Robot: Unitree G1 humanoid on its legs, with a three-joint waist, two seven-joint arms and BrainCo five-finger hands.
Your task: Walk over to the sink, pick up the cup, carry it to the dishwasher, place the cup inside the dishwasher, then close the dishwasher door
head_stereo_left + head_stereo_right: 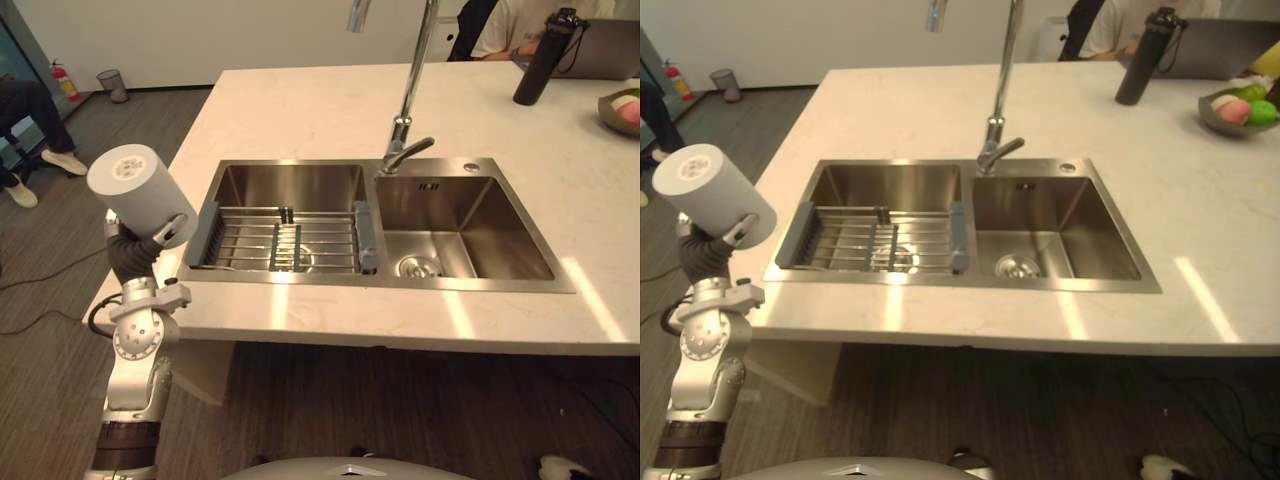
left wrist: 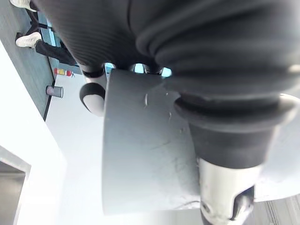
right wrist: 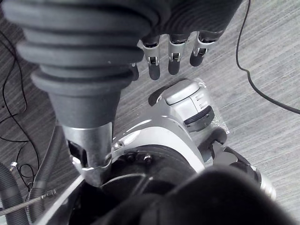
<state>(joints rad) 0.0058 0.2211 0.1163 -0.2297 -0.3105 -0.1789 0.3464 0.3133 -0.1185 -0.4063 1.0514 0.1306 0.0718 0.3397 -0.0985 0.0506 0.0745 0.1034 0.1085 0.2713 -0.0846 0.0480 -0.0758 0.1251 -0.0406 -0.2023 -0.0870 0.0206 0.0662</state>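
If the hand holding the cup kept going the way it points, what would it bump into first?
Probably nothing soon: the left hand, curled round the cup, points left of the counter over open floor, though depth is unclear.

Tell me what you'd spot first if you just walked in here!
First, the white cup, held up in the robot's left hand beside the pale counter's near left corner, fingers curled round it. Next, the shiny steel double sink set in that counter, with a wire rack in its left basin and a tall faucet rising behind the middle.
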